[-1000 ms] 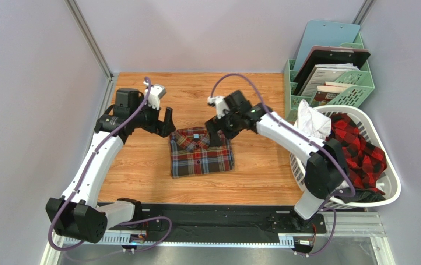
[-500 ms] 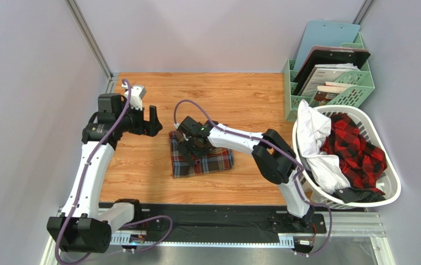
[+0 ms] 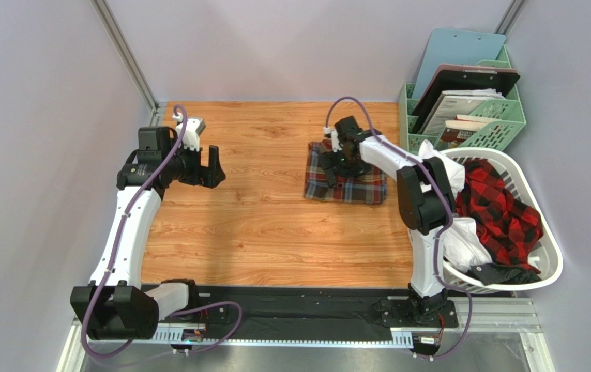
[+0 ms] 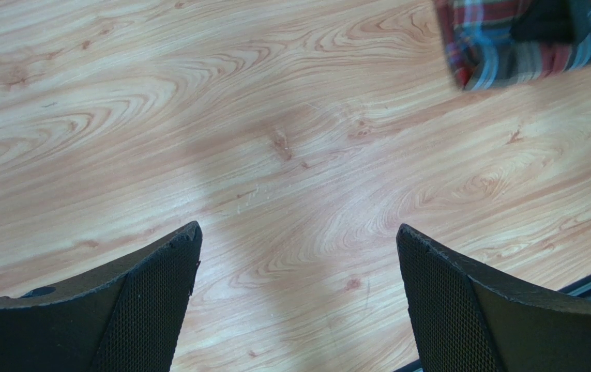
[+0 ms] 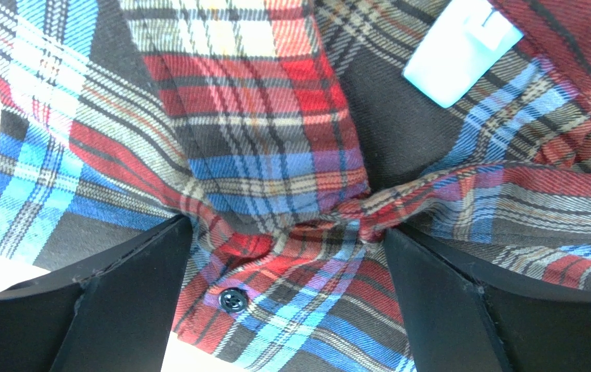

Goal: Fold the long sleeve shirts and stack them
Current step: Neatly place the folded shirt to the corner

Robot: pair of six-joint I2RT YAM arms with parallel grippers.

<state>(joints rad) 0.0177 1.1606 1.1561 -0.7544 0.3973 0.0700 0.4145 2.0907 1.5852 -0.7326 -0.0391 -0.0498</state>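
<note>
The folded dark tartan shirt [image 3: 346, 184] lies on the wooden table, right of centre and close to the basket. My right gripper [image 3: 345, 157] rests on its collar end with the jaws spread wide. In the right wrist view the plaid cloth [image 5: 275, 116] fills the frame and bunches between the two fingers of the right gripper [image 5: 287, 240]; a dark button [image 5: 232, 298] shows there. My left gripper [image 3: 205, 167] hangs open over bare wood at the left, holding nothing; its view catches the shirt's corner [image 4: 500, 58]. The red-and-black check shirt [image 3: 504, 205] lies in the basket.
A white laundry basket [image 3: 551, 263] at the right edge also holds white cloth [image 3: 438, 174]. A green file organizer [image 3: 500, 116] with clipboards stands behind it. Grey walls close in the table on three sides.
The right gripper has slid the folded tartan shirt from the table's centre to the right, toward the basket. The left gripper drew back to the left and stays open.
</note>
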